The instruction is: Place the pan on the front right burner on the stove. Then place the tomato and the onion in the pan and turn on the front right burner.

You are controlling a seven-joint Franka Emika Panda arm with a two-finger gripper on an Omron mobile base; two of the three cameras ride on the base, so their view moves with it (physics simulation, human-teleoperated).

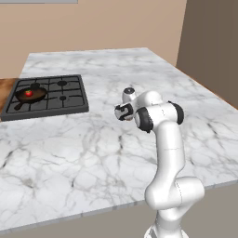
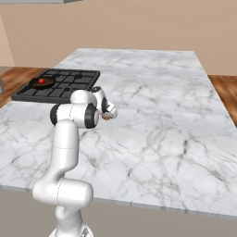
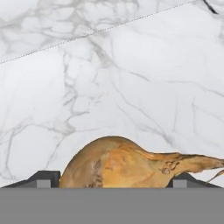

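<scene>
Tan-brown onion (image 3: 122,164) sits right between the two dark fingertips (image 3: 43,178) of the end effector (image 3: 114,180) in the hand view, bulb toward the left tip, pointed stem running out toward the right tip and past it; marble tabletop (image 3: 131,78) behind it. Fingertips stand wide apart, one on each side of the bulb; whether they actually press on it cannot be told, nor whether the onion rests on the marble or is lifted. In the right base view a small tan bit of the onion (image 2: 107,117) peeks out under the end effector (image 2: 110,112), low over the white grey-veined tabletop (image 2: 162,115), well apart from the stove. In the left base view the end effector (image 1: 122,112) points toward the stove side, the onion hidden behind the wrist. Dark pan (image 1: 30,95) sits on the stove (image 1: 49,96) at the tabletop's far left, on the burner position at the near left corner as seen from the left base view, handle pointing toward the stove's front edge. Red tomato (image 1: 29,93) lies inside the pan; same in the right base view, tomato (image 2: 41,81) in pan (image 2: 42,83) on stove (image 2: 60,85). Burner caps show as separate dark rounds on the stove. White arm (image 1: 165,153) rises from the near tabletop edge and bends over the marble.
</scene>
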